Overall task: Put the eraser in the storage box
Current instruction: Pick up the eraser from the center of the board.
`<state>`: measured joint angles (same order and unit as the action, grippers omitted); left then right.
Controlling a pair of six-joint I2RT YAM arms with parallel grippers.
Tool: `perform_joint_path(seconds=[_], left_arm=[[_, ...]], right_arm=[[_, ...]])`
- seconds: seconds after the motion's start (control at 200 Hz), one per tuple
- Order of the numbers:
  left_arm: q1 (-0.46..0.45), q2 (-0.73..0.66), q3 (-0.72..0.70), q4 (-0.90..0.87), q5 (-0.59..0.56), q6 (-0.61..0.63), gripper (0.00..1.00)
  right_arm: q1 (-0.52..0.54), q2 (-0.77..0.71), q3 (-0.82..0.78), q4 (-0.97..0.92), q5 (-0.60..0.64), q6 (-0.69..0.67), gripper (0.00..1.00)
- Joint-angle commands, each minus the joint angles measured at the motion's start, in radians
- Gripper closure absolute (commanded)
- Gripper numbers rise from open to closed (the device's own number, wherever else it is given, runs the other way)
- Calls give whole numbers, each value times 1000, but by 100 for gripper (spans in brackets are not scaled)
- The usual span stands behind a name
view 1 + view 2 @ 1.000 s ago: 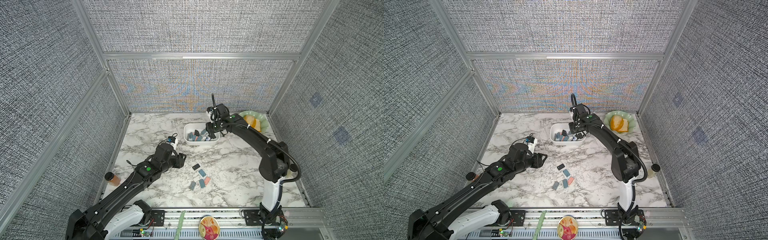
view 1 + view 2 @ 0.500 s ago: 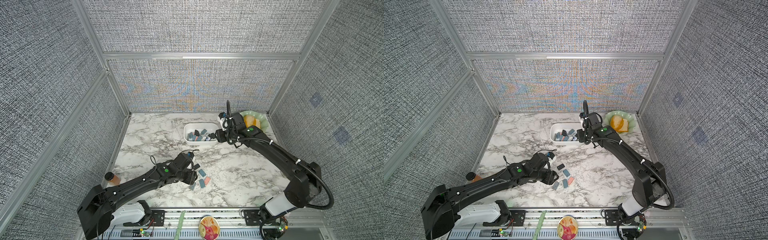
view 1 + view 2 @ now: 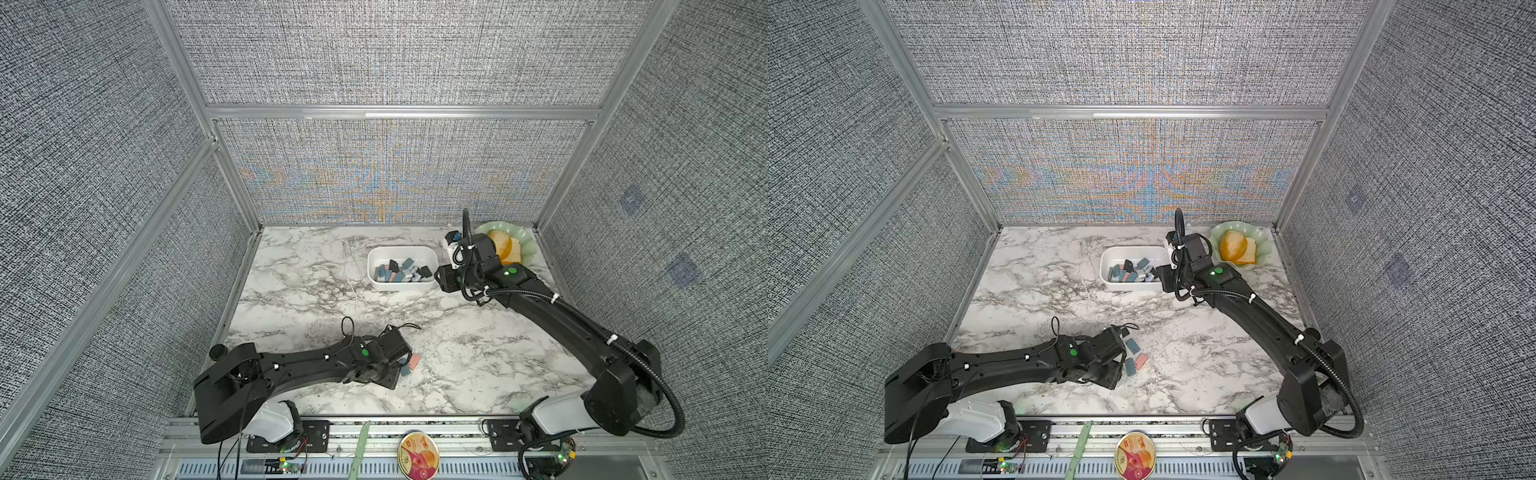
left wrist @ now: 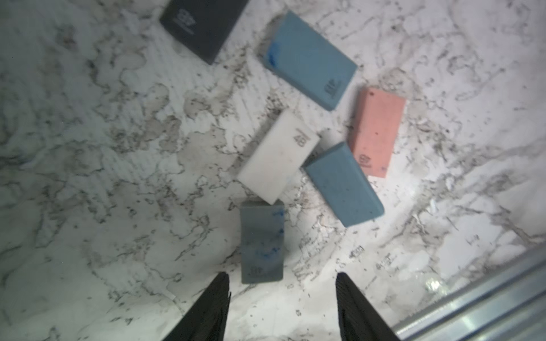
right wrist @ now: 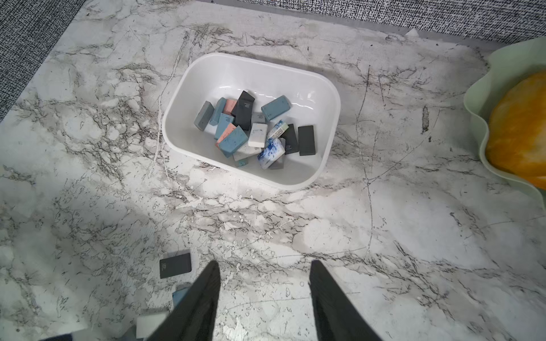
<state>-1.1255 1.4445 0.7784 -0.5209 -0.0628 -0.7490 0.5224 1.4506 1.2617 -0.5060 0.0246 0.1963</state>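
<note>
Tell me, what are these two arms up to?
A two-armed robot is sorting erasers into the white storage box, which already holds a heap. The left gripper hangs open above six loose erasers on the marble table, closest to a grey-blue eraser. The right gripper, open and empty, is near the box.

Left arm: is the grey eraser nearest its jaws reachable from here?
Probably yes. The left gripper is open and empty, and the grey eraser lies flat just ahead of its fingertips with nothing between. The white eraser at its far corner might get nudged.
</note>
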Motion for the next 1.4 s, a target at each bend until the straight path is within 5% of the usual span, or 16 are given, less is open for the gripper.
perform_joint_path(seconds=[0.0,0.67,1.111,1.396], left_arm=[[-5,34,29,-72,-87,-65,40],[-13,112,5,10,-81,-61,45],[-28,129,15,17,-68,-65,70],[-34,136,46,-9,-83,-63,76]], right_arm=[[1,-3,-4,14,6,12,47],[1,-6,-30,21,15,16,47],[1,-10,-42,21,21,22,47],[1,-10,-42,22,29,23,47]])
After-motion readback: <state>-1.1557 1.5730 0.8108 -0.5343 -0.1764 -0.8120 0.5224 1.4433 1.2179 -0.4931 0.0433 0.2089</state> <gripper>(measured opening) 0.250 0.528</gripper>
